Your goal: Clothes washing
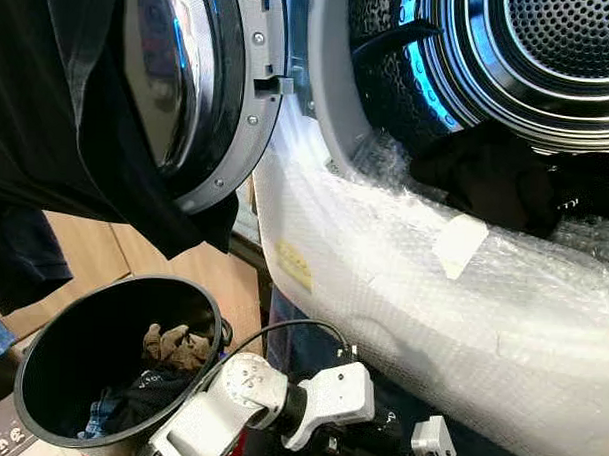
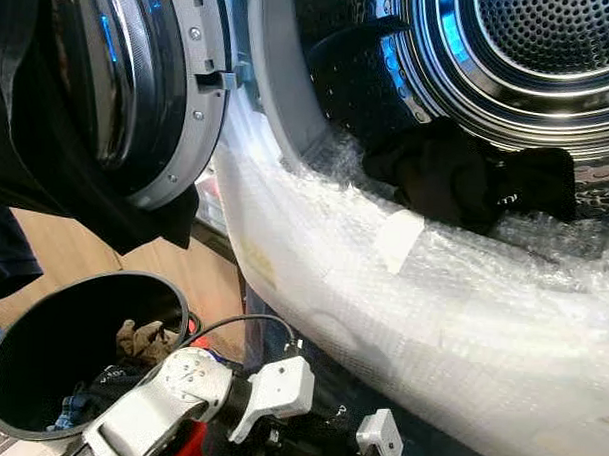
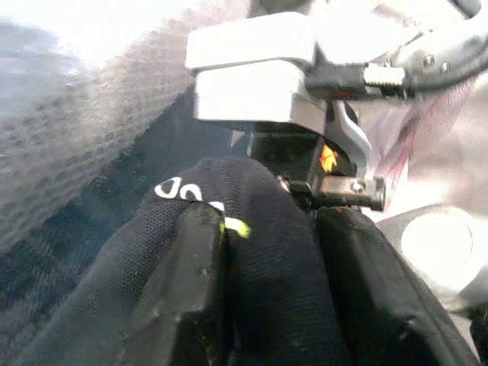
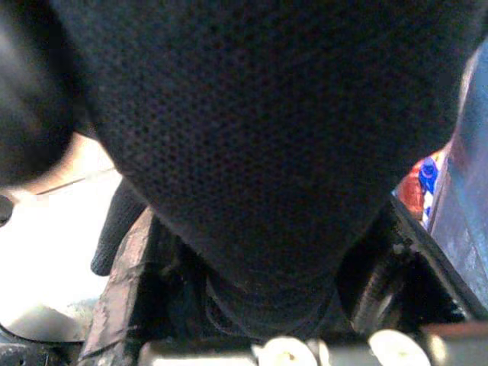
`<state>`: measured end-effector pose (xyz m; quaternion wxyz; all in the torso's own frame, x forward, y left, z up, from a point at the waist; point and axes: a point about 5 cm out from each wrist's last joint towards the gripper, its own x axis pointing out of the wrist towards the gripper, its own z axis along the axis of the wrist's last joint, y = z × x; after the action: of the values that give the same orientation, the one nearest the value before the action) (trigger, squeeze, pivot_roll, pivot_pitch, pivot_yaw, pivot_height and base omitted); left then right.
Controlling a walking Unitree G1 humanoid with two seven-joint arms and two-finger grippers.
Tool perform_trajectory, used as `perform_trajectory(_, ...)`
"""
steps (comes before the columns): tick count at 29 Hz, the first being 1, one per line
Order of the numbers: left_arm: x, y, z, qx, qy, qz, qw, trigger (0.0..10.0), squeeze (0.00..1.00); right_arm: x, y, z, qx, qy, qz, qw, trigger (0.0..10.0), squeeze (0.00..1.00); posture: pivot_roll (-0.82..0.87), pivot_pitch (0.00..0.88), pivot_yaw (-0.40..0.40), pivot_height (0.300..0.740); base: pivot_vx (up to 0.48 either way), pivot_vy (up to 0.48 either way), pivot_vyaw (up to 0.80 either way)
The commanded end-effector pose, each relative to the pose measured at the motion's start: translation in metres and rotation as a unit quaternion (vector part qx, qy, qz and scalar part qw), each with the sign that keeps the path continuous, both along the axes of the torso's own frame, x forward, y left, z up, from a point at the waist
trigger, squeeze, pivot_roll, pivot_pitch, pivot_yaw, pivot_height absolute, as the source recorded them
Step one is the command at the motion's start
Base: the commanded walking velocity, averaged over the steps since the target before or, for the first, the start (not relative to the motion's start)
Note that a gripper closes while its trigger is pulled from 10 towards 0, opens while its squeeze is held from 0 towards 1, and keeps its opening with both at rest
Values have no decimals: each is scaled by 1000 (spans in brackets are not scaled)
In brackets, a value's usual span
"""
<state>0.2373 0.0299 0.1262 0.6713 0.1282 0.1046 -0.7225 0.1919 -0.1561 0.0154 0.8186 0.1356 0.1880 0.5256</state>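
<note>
Laundry is sitting in two places around the washing machine [image 1: 402, 291]: a dark garment [image 1: 506, 175] is lying on the lip of its open drum, and more clothes [image 1: 170, 348] are resting in the black bucket [image 1: 40, 364] below its open door [image 1: 204, 94]. Beneath the machine's front, the left gripper [image 3: 229, 305] is pinching black mesh fabric [image 3: 259, 229] between its fingers. The right gripper [image 4: 259, 305] is draped in dark mesh cloth [image 4: 252, 130], so I cannot tell how its fingers are standing.

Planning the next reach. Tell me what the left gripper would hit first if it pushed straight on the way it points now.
The left gripper is wrapped in a black mesh garment. Straight beyond it sits a silver and black robot part, so probably that comes first; the bubble-wrapped washer front lies to one side. Depth is unclear.
</note>
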Motion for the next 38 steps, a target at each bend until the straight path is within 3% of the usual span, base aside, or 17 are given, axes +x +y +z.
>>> perform_trajectory(1, 3, 2, 18, -43, -6, 15, 999, 10000, 1000, 0, 7, 3, 4, -13, 21, 1000, 0, 0, 78, 0, 37, 740, 0, 0, 0)
perform_trajectory(7, 7, 26, 31, -72, 22, 48, 996, 10000, 1000, -2, 8, -1, -1, -6, 24, 1000, 0, 0, 89, 0, 34, 740, 0, 0, 0)
perform_trajectory(12, 9, 46, 28, -49, 31, 74, 996, 10000, 1000, -2, 11, -7, -11, 1, 28, 1000, 0, 0, 101, 0, 36, 740, 0, 0, 0)
perform_trajectory(19, 28, 86, 17, -14, -15, 235, 972, 10000, 1000, -6, 14, -7, -23, -6, 44, 999, 0, 0, 111, 0, 29, 740, 0, 0, 0)
perform_trajectory(21, 40, 99, 7, 11, -41, 309, 950, 10000, 1000, -8, 13, -5, -21, -8, 47, 999, 0, 0, 114, 0, 27, 740, 0, 0, 0)
perform_trajectory(22, 50, 108, -1, 37, -86, 363, 927, 10000, 1000, -9, 11, -5, -23, -7, 47, 999, 0, 0, 120, 0, 22, 740, 0, 0, 0)
perform_trajectory(24, 59, 117, -8, 43, -93, 430, 897, 10000, 1000, -10, 11, -3, -23, -8, 52, 998, 0, 0, 121, 0, 21, 740, 0, 0, 0)
perform_trajectory(25, 65, 124, -12, 31, -96, 482, 871, 10000, 169, -11, 11, -1, -21, -11, 55, 998, 0, 0, 118, 0, 20, 740, 0, 0, 0)
perform_trajectory(26, 65, 124, -12, 31, -96, 482, 871, 10000, 169, -11, 11, -1, -21, -11, 55, 998, 0, 0, 118, 0, 20, 740, 0, 0, 0)
perform_trajectory(27, 73, 137, -12, 19, -121, 554, 823, 10000, 0, -10, 11, 2, -19, -20, 49, 998, 0, 0, 117, 0, 18, 740, 0, 0, 0)
perform_trajectory(30, 77, 151, -11, 9, -129, 620, 774, 10000, 0, -10, 11, 5, -16, -26, 46, 998, 0, 0, 115, 0, 18, 740, 0, 0, 0)
perform_trajectory(31, 78, 161, -6, 4, -159, 646, 747, 10000, 0, -11, 12, 9, -11, -33, 45, 998, 0, 0, 114, 0, 18, 740, 0, 0, 0)
perform_trajectory(34, 77, 177, -2, -28, -175, 693, 699, 10000, 0, -13, 14, 17, -1, -47, 43, 998, 0, 0, 113, 0, 17, 740, 0, 0, 0)
perform_trajectory(35, 77, 177, -2, -28, -175, 693, 699, 10000, 0, -13, 14, 17, -1, -47, 43, 998, 0, 0, 113, 0, 17, 740, 0, 0, 0)
perform_trajectory(36, 74, 187, -6, -30, -186, 720, 668, 10000, 0, -14, 14, 24, 0, -58, 39, 998, 0, 0, 112, 0, 21, 740, 0, 0, 0)
perform_trajectory(37, 74, 187, -6, -30, -186, 720, 668, 10000, 0, -14, 14, 24, 0, -58, 39, 998, 0, 0, 112, 0, 21, 740, 0, 0, 0)
perform_trajectory(38, 72, 194, -9, -21, -194, 734, 651, 10000, 0, -16, 15, 27, 0, -64, 39, 997, 0, 0, 112, 0, 21, 740, 0, 0, 0)
